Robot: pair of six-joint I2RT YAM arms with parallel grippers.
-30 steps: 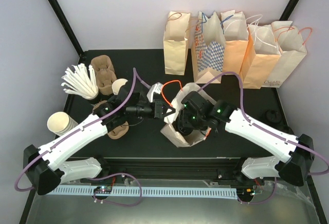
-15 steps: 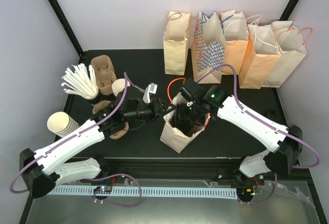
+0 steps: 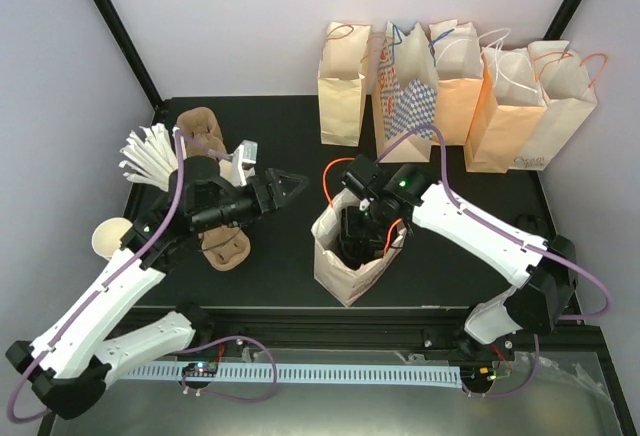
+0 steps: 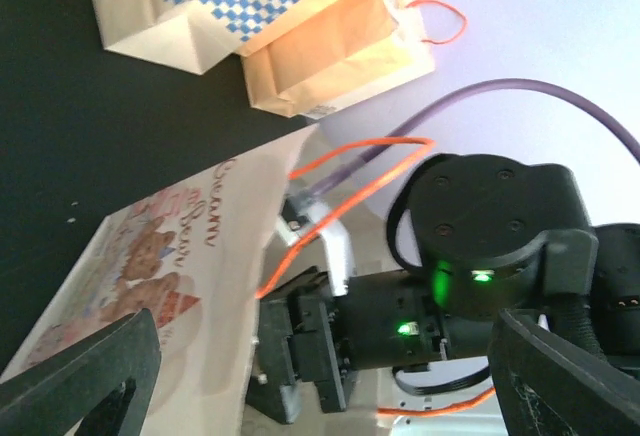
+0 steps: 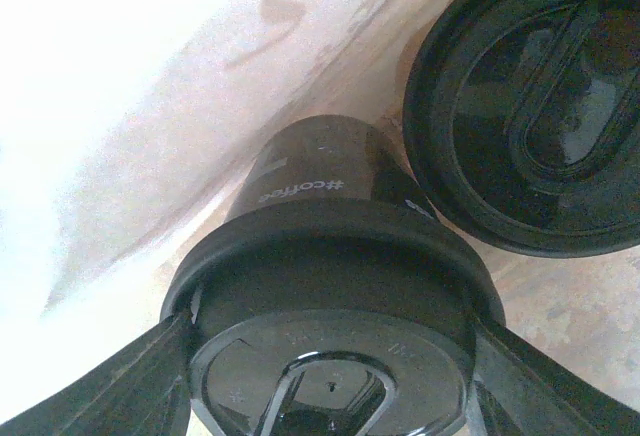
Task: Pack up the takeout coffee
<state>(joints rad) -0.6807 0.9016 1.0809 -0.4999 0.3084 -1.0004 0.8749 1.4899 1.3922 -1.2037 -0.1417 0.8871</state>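
Open paper bag [image 3: 335,268], upright at mid-table. The right gripper [image 5: 325,396] reaches down inside it, pinching the takeout coffee [image 5: 320,246] by its black lid; the cup hangs straight below the pincer, roughly in line with it. A second lid [image 5: 540,96] sits just beside. The left gripper [image 3: 288,186], spread and empty, hangs left of the bag.

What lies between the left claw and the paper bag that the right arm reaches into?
Only bare black table, as the top view shows. The left claw stands open, apart from the bag.
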